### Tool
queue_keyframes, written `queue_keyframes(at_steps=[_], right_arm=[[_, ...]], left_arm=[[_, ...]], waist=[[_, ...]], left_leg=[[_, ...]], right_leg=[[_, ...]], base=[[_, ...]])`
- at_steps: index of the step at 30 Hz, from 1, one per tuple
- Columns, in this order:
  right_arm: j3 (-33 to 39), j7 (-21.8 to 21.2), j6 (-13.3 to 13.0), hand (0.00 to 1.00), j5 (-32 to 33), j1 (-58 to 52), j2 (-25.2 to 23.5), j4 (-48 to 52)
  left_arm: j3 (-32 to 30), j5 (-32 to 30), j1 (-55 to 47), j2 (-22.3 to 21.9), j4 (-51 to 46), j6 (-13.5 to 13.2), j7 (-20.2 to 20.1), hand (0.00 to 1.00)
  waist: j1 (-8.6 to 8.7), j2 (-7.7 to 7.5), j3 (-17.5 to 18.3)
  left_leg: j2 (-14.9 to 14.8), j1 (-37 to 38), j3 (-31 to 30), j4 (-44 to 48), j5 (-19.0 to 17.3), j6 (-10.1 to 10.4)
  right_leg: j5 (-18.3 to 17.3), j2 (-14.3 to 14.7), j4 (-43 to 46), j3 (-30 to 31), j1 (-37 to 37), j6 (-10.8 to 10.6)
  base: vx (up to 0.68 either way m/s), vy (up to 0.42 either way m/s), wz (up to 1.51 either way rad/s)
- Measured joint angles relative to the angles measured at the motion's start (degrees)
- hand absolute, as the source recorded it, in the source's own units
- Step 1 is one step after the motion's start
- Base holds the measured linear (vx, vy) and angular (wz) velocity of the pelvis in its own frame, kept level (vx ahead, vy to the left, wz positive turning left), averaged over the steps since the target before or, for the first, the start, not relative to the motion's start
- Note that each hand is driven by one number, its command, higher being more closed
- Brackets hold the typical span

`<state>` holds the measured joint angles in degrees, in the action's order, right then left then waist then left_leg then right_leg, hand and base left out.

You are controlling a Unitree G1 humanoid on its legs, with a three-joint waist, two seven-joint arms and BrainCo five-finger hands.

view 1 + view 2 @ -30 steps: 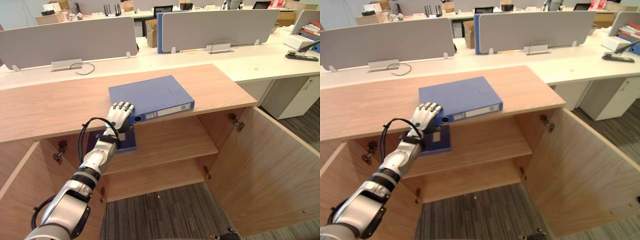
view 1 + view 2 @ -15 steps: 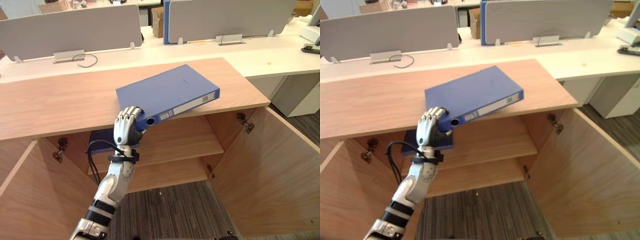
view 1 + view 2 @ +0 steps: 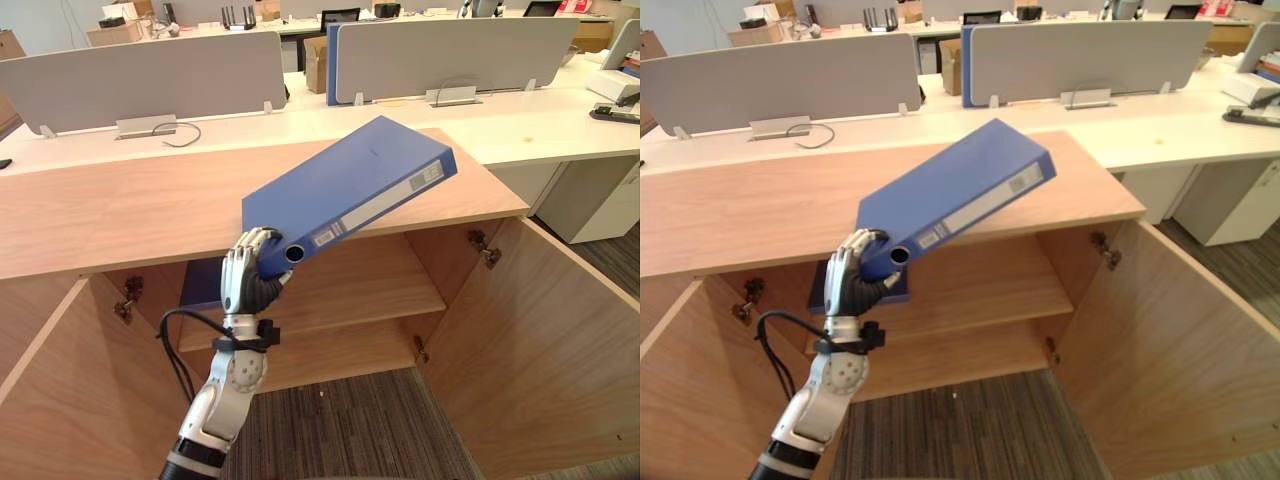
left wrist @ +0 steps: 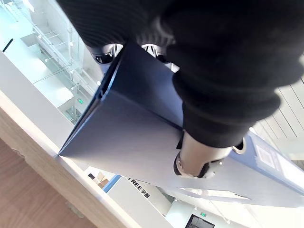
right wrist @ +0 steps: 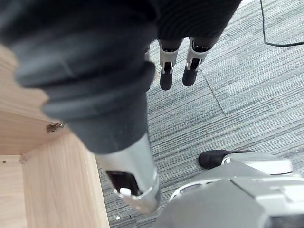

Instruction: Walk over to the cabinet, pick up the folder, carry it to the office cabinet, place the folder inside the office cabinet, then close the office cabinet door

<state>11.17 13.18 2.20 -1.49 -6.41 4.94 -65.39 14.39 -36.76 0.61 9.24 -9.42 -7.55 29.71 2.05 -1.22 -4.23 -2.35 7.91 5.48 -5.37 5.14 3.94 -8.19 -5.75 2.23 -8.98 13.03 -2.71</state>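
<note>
A blue folder [image 3: 350, 190] hangs tilted over the front edge of the wooden office cabinet's top [image 3: 120, 210], its far end raised. My left hand [image 3: 250, 278] is shut on the folder's low spine corner, just in front of the cabinet's edge. In the left wrist view the thumb [image 4: 199, 159] presses the folder's blue face [image 4: 128, 142]. My right hand [image 5: 167, 71] hangs over grey carpet, its fingers straight and holding nothing. The cabinet stands open below, with a middle shelf [image 3: 350, 280].
A second blue folder [image 3: 200, 285] lies on the shelf behind my left hand. The cabinet's right door [image 3: 540, 340] and left door [image 3: 40, 400] both swing wide open. White desks with grey partitions [image 3: 150, 80] stand behind, and a white drawer unit [image 3: 600, 190] at right.
My left hand has lifted the folder off the cabinet top and tipped its far end upward. The forearm now stands more upright. The camera has shifted too.
</note>
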Motion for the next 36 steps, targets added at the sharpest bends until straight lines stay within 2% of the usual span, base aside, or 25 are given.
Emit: queue_keyframes(at_steps=[2, 6, 9, 10, 13, 17, 19, 23, 25, 27, 32, 36], right_arm=[[0.0, 0.0, 0.0, 0.0, 0.02, -0.05, 0.01, -0.03], [0.06, 0.0, -0.02, 0.0, 0.03, -0.52, 0.01, -0.53], [0.03, -0.11, -0.02, 0.0, 0.03, -0.39, -0.04, -0.62], [0.01, -0.27, -0.02, 0.0, 0.03, -0.4, -0.01, -0.61], [-0.42, -0.62, -0.05, 0.0, 0.89, -0.22, -0.02, -0.11], [-6.19, -0.5, -0.41, 0.0, 5.61, -2.61, -0.09, 9.1], [-7.34, -0.42, -1.16, 0.0, 7.59, -4.27, -1.33, 18.25], [-10.72, -1.09, -4.51, 0.0, 11.55, -7.79, -4.56, 42.62], [-10.65, -1.44, -5.0, 0.0, 11.67, -8.21, -4.93, 48.2], [-10.06, -1.72, -6.96, 0.0, 11.67, -8.15, -5.31, 56.72], [-7.86, -1.57, -9.34, 0.0, 12.62, -6.3, -6.02, 64.2], [-8.01, -1.87, -10.53, 0.0, 18.65, -5.86, -6.24, 68.36]], left_arm=[[0.32, 3.19, -0.72, -0.07, -1.83, -0.8, -0.86, 1.0], [3.26, 16.71, -3.15, -0.12, -8.96, -2.86, -5.74, 1.0], [4.43, 33.0, -3.66, -0.09, -11.09, -4.45, -10.77, 1.0], [4.4, 41.51, -4.11, -0.11, -12.0, -4.85, -13.01, 1.0], [3.76, 53.28, -5.36, -0.66, -13.27, -5.26, -16.06, 1.0], [1.53, 57.76, -7.14, -1.67, -13.78, -5.25, -17.64, 1.0], [-1.23, 58.32, -8.14, -3.08, -14.33, -5.25, -17.89, 1.0], [-8.43, 58.62, -11.61, -5.62, -17.83, -5.26, -17.78, 1.0], [-9.83, 57.95, -12.37, -5.92, -18.48, -5.3, -17.71, 1.0], [-12.49, 56.39, -13.28, -6.77, -18.66, -5.31, -17.68, 1.0], [-15.84, 55.26, -14.44, -8.44, -18.62, -5.26, -17.57, 1.0], [-17.45, 54.14, -14.45, -9.47, -17.83, -5.21, -17.48, 1.0]], waist=[[-0.09, -0.02, 0.02], [-0.57, 0.07, 1.61], [-0.76, 0.04, 1.7], [-0.76, 0.13, 1.77], [-0.94, 0.28, 1.94], [-0.92, 0.31, 1.97], [-0.84, 0.33, 1.98], [-1.14, 0.35, 2.01], [-1.27, 0.34, 2.0], [-1.35, 0.28, 1.98], [-1.4, 0.19, 1.91], [-1.51, 0.24, 1.89]], left_leg=[[-0.06, -0.07, -0.03, 0.02, 0.03, 0.03], [-0.48, -1.83, 0.11, 0.28, 0.37, 0.27], [-0.94, -1.76, 0.44, 0.32, 0.6, 0.43], [-1.11, -1.79, 0.58, 0.32, 0.8, 0.5], [-1.45, -1.95, 0.93, 0.06, 1.06, 0.47], [-1.66, -1.85, 1.24, 0.04, 1.44, 0.36], [-1.78, -1.84, 1.26, 0.05, 1.66, 0.38], [-1.96, -1.93, 1.22, 0.09, 1.78, 0.47], [-1.93, -1.96, 1.22, 0.12, 1.78, 0.47], [-1.87, -2.06, 1.22, 0.31, 1.76, 0.46], [-1.86, -2.11, 1.22, 0.32, 1.72, 0.45], [-1.86, -2.11, 1.11, 0.31, 1.71, 0.45]], right_leg=[[-0.02, 0.01, 0.0, 0.01, -0.01, -0.04], [0.04, 0.29, 0.61, 0.2, -1.73, -0.06], [0.07, 0.57, 1.38, 1.2, -2.14, -0.04], [0.07, 0.59, 1.79, 1.47, -2.43, -0.04], [0.03, 0.85, 2.62, 2.13, -3.68, 0.01], [0.05, 1.1, 2.86, 2.69, -4.02, -0.02], [0.11, 1.46, 3.11, 2.74, -4.19, 0.03], [0.19, 1.68, 2.96, 2.7, -4.21, 0.14], [0.23, 1.65, 2.85, 2.7, -4.21, 0.11], [0.35, 1.62, 2.68, 2.7, -4.18, 0.05], [0.41, 1.63, 2.58, 2.7, -4.16, 0.05], [0.4, 1.63, 2.61, 2.61, -4.12, 0.04]], base=[[0.0, 0.0, 0.0], [0.0, 0.0, 0.0], [-0.02, -0.002, -0.07], [-0.06, 0.004, -0.08], [-0.12, 0.0, -0.09], [-0.1, 0.001, -0.06], [-0.04, -0.019, -0.01], [0.0, 0.0, 0.0], [0.0, 0.0, 0.0], [0.0, 0.0, 0.0], [0.0, 0.0, 0.0], [0.0, 0.0, 0.0]])
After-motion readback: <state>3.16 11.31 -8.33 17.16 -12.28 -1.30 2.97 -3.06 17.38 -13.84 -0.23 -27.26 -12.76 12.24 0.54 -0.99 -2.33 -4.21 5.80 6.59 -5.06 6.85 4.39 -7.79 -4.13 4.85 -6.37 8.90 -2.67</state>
